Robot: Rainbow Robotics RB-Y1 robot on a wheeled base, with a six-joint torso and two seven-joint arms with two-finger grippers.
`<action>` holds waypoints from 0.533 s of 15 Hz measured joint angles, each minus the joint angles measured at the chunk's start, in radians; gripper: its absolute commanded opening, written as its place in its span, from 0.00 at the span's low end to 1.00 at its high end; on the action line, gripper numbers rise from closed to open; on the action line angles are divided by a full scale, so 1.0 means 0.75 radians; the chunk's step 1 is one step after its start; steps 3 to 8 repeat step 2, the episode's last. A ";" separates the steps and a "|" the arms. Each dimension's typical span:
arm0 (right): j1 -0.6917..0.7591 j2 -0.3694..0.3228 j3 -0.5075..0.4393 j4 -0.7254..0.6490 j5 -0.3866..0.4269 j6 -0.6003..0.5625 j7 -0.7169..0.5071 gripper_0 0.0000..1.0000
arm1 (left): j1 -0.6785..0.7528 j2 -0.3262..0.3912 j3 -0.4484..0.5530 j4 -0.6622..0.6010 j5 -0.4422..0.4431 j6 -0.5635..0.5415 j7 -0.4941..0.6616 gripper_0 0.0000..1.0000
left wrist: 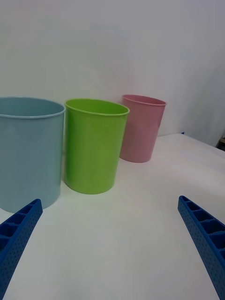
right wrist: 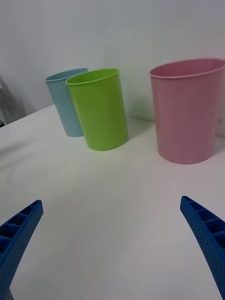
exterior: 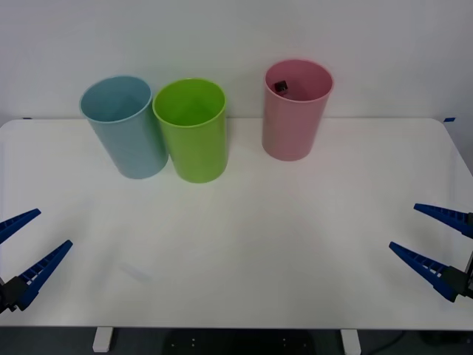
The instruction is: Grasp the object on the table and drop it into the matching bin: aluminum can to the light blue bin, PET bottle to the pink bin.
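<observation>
The pink bin (exterior: pixel 292 129) (right wrist: pixel 187 122) (left wrist: pixel 140 131) stands upright at the back of the white table (exterior: pixel 244 251), right of centre. Inside it, against the inner wall, a small dark piece (exterior: pixel 280 86) shows that looks like the PET bottle's black cap; the rest of the bottle is hidden by the bin. The light blue bin (exterior: pixel 133 140) (right wrist: pixel 68 103) (left wrist: pixel 28 154) stands at the back left. My left gripper (exterior: pixel 53 228) (left wrist: pixel 110 199) hangs open over the table's front left corner, and my right gripper (exterior: pixel 403 226) (right wrist: pixel 111 201) is open over the front right, both holding nothing.
A lime green bin (exterior: pixel 196 140) (right wrist: pixel 101 110) (left wrist: pixel 93 145) stands touching or almost touching the light blue bin on its right. A gap separates it from the pink bin. A plain white wall runs behind the table.
</observation>
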 measured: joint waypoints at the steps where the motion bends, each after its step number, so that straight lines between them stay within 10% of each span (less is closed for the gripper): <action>1: 0.001 0.000 0.000 0.000 0.000 -0.001 0.000 1.00 | 0.000 0.000 0.000 0.000 0.000 0.000 0.000 1.00; 8: 0.001 0.000 0.000 0.000 0.000 -0.001 0.000 1.00 | 0.000 0.000 0.000 0.000 0.000 0.000 0.000 1.00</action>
